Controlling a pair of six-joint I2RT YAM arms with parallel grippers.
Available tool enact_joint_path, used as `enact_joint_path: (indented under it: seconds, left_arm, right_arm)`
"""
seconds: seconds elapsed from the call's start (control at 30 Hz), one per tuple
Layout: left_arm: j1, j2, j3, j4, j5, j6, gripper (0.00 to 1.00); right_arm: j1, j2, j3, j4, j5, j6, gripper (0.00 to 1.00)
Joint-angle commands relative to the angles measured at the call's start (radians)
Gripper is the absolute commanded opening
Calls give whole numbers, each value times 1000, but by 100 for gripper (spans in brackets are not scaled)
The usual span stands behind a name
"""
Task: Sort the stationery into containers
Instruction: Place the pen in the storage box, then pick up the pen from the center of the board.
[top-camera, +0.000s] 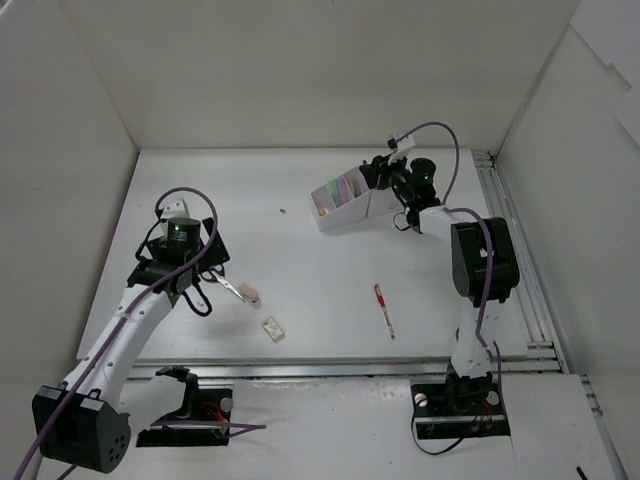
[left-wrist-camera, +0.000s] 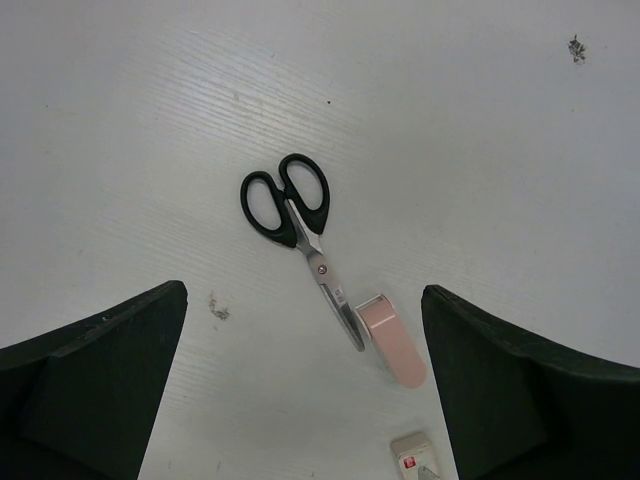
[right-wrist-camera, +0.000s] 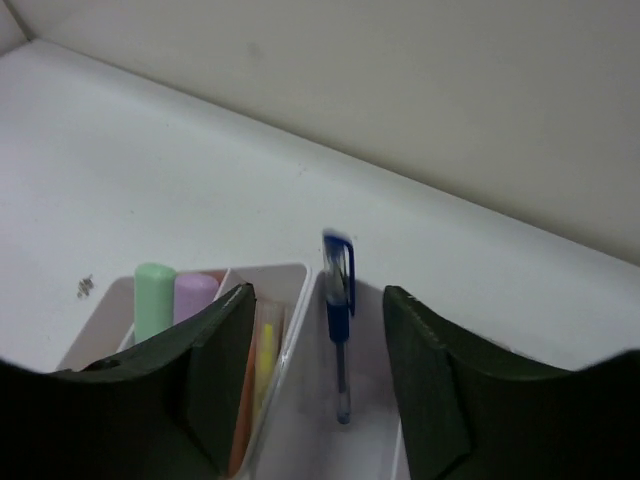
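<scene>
Black-handled scissors (left-wrist-camera: 300, 225) lie flat on the table, blades touching a pink eraser (left-wrist-camera: 392, 342); a small pale eraser (left-wrist-camera: 415, 460) lies nearer. My left gripper (left-wrist-camera: 305, 385) hovers open above them, holding nothing. In the top view the scissors (top-camera: 232, 288) are just right of the left gripper (top-camera: 200, 258). My right gripper (right-wrist-camera: 318, 335) stands open over the white organizer (right-wrist-camera: 290, 272). A blue pen (right-wrist-camera: 340, 320) is upright and blurred in the compartment between its fingers, touching neither. Green (right-wrist-camera: 154, 300), lilac (right-wrist-camera: 195, 298) and yellow (right-wrist-camera: 265, 360) markers fill the compartments to the left.
A red pen (top-camera: 384, 310) lies on the table near the middle right. The organizer (top-camera: 345, 203) stands at the back, under the right gripper (top-camera: 385, 175). White walls enclose the table on three sides, and a rail runs along the right edge.
</scene>
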Motion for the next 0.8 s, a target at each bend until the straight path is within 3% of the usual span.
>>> enact_joint_path:
  seconds: [0.0, 0.13, 0.23, 0.37, 0.5, 0.53, 0.6, 0.67, 0.77]
  left_arm:
    - [-5, -44, 35, 32, -21, 9, 99]
    - [-5, -81, 13, 43, -4, 13, 99]
    - [-5, -113, -4, 46, 8, 13, 99]
    - [-5, -162, -28, 64, 30, 16, 99]
    - [-5, -194, -47, 89, 53, 33, 99]
    - [-5, -197, -51, 92, 61, 36, 99]
    - [-5, -199, -54, 100, 73, 41, 100]
    - [-5, -188, -54, 101, 90, 45, 100]
    - [-5, -176, -60, 107, 108, 42, 99]
  right_arm:
    - [15, -182, -47, 143, 23, -9, 54]
    - [33, -303, -165, 143, 50, -33, 69]
    - [53, -427, -250, 138, 86, -33, 98]
    - [141, -634, -431, 11, 254, -38, 98]
    - [243, -799, -358, -642, 466, -65, 98]
    - [283, -808, -341, -716, 595, -38, 98]
    - [313, -840, -353, -863, 714, 19, 98]
    - [363, -889, -408, -917, 803, 83, 98]
    - [418, -929, -495, -992, 816, 201, 98]
